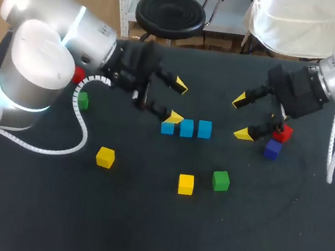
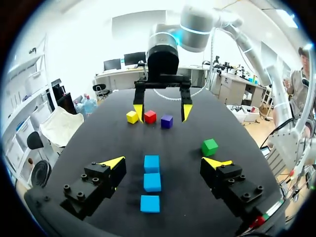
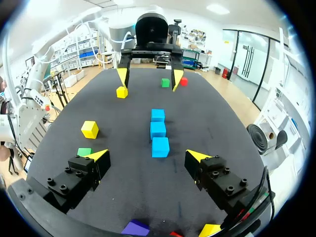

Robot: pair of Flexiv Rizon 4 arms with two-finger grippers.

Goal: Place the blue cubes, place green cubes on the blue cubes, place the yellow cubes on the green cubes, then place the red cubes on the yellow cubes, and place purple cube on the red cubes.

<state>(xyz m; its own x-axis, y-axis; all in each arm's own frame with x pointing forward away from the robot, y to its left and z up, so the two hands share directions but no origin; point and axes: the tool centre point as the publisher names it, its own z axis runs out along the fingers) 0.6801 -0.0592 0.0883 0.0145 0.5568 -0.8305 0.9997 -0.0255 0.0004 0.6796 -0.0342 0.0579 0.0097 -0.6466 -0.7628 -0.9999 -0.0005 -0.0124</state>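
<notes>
Green next: lower wide-open, empty right gripper (image 1: 241, 117) squarely over green cube (image 1: 221, 180) lower right of centre, pinch flat faces, seat flush on blue cubes (image 1: 186, 127) mid-frame.

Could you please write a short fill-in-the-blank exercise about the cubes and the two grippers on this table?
1. Exactly ___ blue cubes lie in one row, and none of them is stacked.
2. The left gripper and the right gripper are both ___, holding nothing.
3. The purple cube lies by the right gripper, next to a ___ cube.
Missing words: three; open; red.
</notes>
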